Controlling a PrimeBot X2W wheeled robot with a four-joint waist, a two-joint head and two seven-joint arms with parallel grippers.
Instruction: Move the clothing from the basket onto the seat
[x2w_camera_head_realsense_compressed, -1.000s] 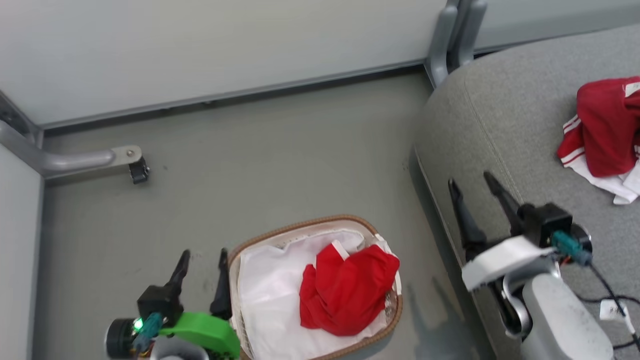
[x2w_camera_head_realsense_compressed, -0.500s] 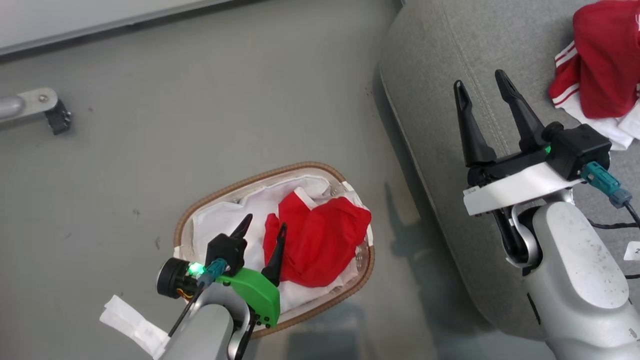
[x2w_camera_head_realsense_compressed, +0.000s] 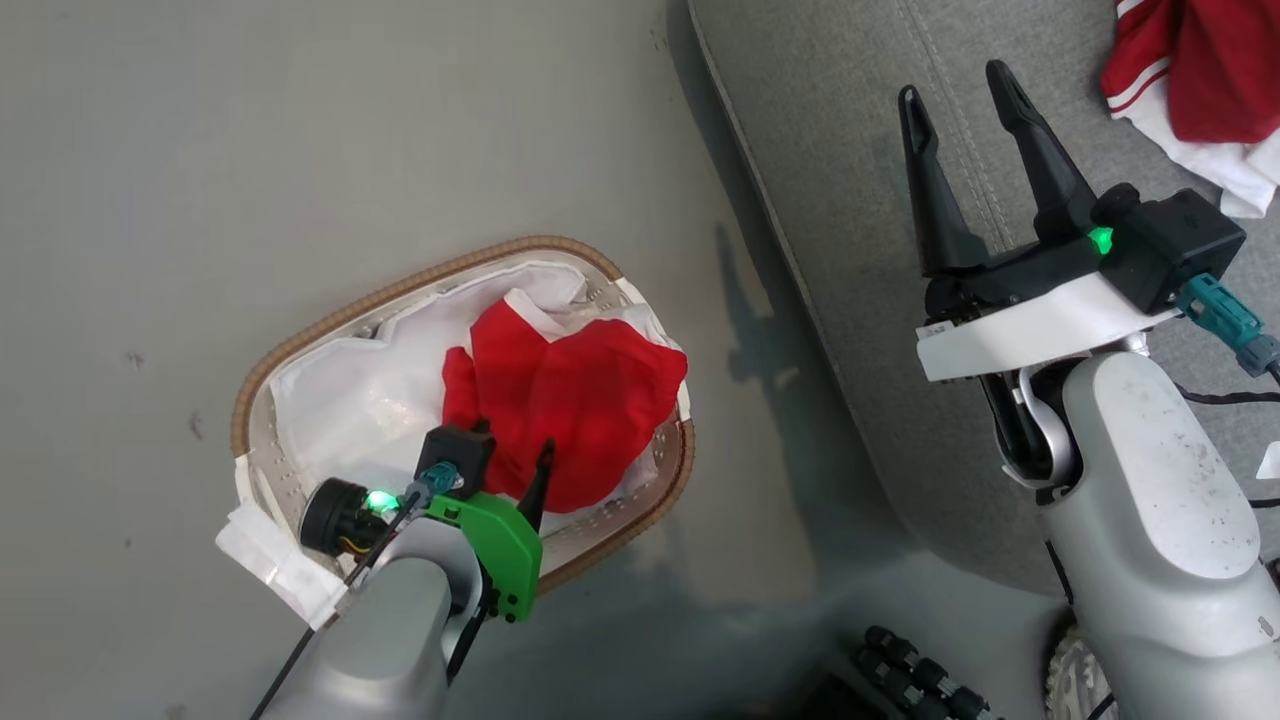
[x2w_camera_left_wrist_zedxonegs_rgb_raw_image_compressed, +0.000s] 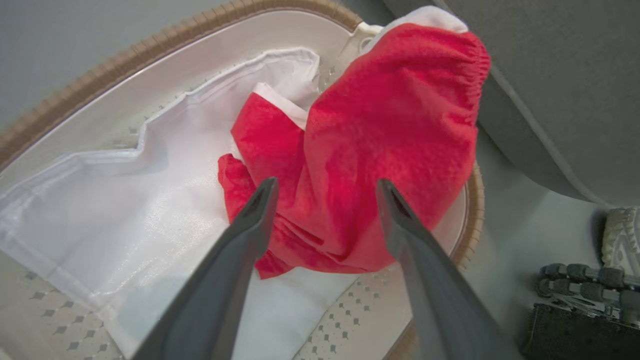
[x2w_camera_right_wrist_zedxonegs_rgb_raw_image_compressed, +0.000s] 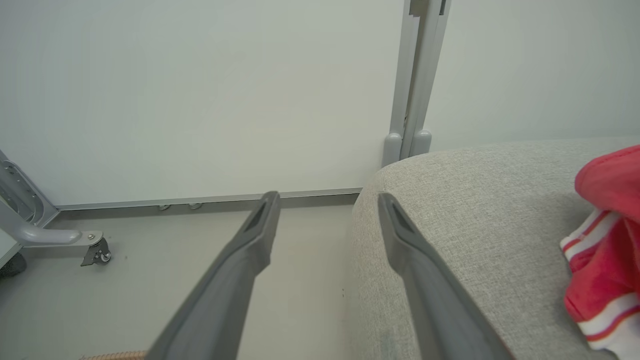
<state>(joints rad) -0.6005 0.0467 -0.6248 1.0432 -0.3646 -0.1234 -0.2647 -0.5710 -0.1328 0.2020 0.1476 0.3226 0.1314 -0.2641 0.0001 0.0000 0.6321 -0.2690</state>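
Looking down from the head, we find the left gripper (x2w_camera_head_realsense_compressed: 510, 455) low over the basket (x2w_camera_head_realsense_compressed: 400, 290), yet its own camera block covers one finger, so the spread is hard to read from there. The left wrist view settles it: the jaws stand wide apart with nothing between them, their tips both over the crumpled red garment (x2w_camera_left_wrist_zedxonegs_rgb_raw_image_compressed: 390, 125). Whether those tips touch the cloth we cannot tell. That garment lies in the basket on the white liner (x2w_camera_left_wrist_zedxonegs_rgb_raw_image_compressed: 150, 200), bunched toward the end nearer the seat (x2w_camera_head_realsense_compressed: 840, 200), and its folds hide most of its shape. The wrist view gives us a gathered elastic hem that the head view leaves indistinct. The left forearm (x2w_camera_head_realsense_compressed: 390, 640) hides the basket's near end. The right gripper (x2w_camera_head_realsense_compressed: 955, 85) hangs above the seat's edge, jaws wide and empty. A striped red garment (x2w_camera_head_realsense_compressed: 1210, 70) lies on the seat, cut off at the frame's upper right corner, with white cloth under it. The right wrist view adds its red-and-white trim, again cropped at the right edge, plus a pale wall panel (x2w_camera_right_wrist_zedxonegs_rgb_raw_image_compressed: 200, 100) and a castor foot (x2w_camera_right_wrist_zedxonegs_rgb_raw_image_compressed: 95, 250) on the floor beyond the seat's rounded corner.
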